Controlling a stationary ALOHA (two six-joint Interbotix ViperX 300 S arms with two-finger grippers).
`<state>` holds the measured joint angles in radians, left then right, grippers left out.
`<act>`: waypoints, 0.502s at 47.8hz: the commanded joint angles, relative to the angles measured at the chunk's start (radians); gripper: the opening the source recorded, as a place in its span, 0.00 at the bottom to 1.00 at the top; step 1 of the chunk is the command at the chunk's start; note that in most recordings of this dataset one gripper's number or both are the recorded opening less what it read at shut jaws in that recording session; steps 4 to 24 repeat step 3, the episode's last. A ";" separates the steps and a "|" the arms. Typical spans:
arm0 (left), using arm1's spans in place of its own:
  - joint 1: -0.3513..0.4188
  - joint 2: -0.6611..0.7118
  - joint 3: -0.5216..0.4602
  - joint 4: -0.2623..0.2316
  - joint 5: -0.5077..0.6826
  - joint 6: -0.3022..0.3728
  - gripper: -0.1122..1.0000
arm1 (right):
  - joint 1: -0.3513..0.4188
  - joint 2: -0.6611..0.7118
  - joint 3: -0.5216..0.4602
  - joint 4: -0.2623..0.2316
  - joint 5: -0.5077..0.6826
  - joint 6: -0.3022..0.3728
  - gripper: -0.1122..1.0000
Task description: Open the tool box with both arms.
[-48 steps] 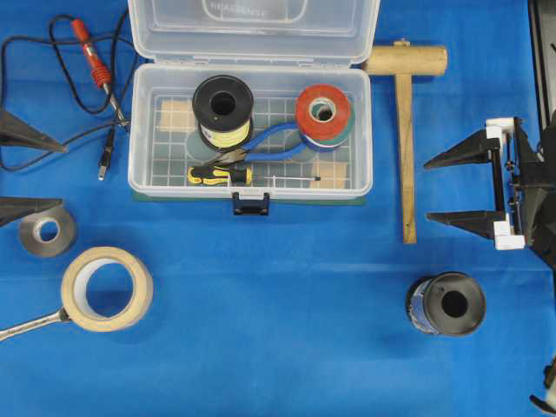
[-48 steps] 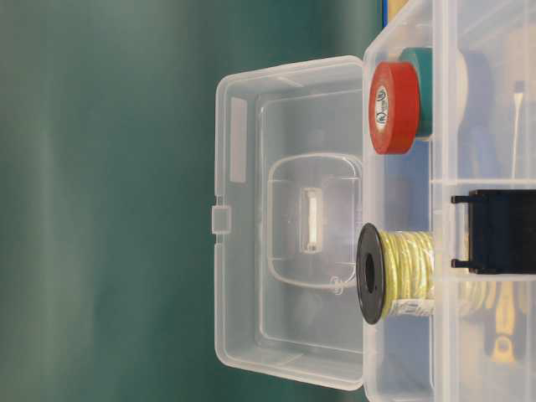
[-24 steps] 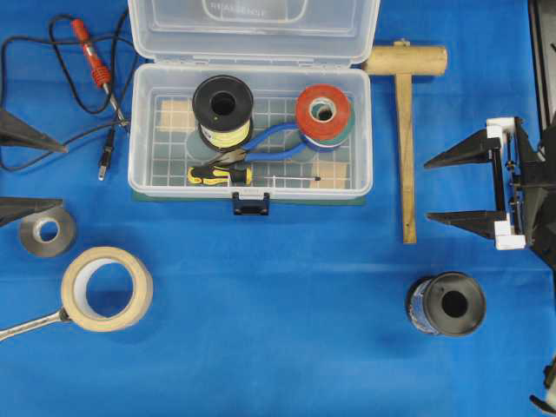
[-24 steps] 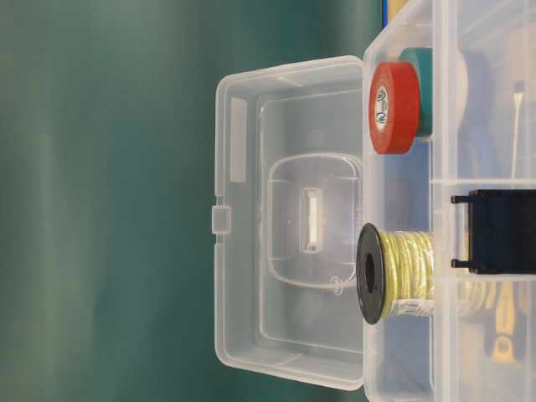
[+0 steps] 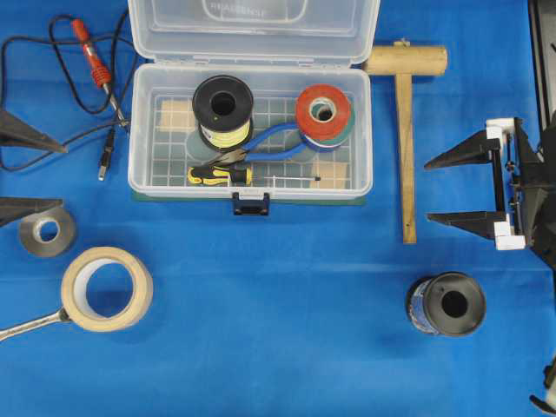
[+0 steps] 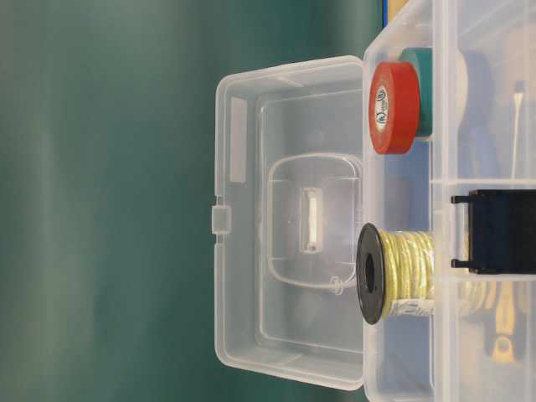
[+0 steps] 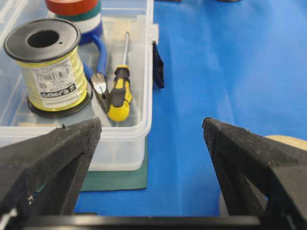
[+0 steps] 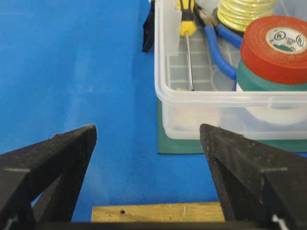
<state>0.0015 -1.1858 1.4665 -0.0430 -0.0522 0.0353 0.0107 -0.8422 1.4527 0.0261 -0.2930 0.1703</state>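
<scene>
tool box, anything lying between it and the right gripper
Yes: the wooden mallet lies on the cloth between the right gripper and the tool box, its handle running along the box's right end. The gripper is open and empty, and the box lid already stands open.

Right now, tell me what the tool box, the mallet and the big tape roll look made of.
Tool box: clear, glossy plastic; its contents show through the walls. Mallet: bare, matte wood, pale brown on head and handle alike. Tape roll: cream, matte, probably paper masking tape, though the look alone leaves that open.
</scene>
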 commanded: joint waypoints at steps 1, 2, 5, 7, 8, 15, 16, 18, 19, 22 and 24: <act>-0.002 0.006 -0.014 -0.002 -0.005 0.000 0.92 | 0.002 0.000 -0.015 -0.002 0.002 -0.002 0.87; -0.002 0.006 -0.014 -0.002 -0.005 0.000 0.92 | 0.002 -0.002 -0.015 -0.002 0.002 -0.002 0.87; -0.002 0.006 -0.014 -0.002 -0.005 0.000 0.92 | 0.002 -0.003 -0.015 -0.002 0.002 -0.002 0.87; -0.002 0.006 -0.014 -0.002 -0.005 0.000 0.92 | 0.002 -0.003 -0.015 -0.002 0.002 -0.002 0.87; -0.002 0.006 -0.014 -0.002 -0.005 0.000 0.92 | 0.002 -0.003 -0.015 -0.002 0.002 -0.002 0.87; -0.002 0.006 -0.014 -0.002 -0.005 0.000 0.92 | 0.002 -0.003 -0.015 -0.002 0.002 -0.002 0.87; -0.002 0.006 -0.014 -0.002 -0.005 0.000 0.92 | 0.002 -0.003 -0.015 -0.002 0.002 -0.002 0.87; -0.002 0.006 -0.014 -0.002 -0.005 0.000 0.92 | 0.002 -0.003 -0.015 -0.002 0.002 -0.002 0.87; -0.002 0.006 -0.014 -0.002 -0.005 0.000 0.92 | 0.002 -0.003 -0.015 -0.002 0.002 -0.002 0.87; -0.002 0.006 -0.014 -0.002 -0.005 0.000 0.92 | 0.002 -0.003 -0.015 -0.002 0.002 -0.002 0.87; -0.002 0.006 -0.014 -0.002 -0.005 0.000 0.92 | 0.002 -0.003 -0.015 -0.002 0.002 -0.002 0.87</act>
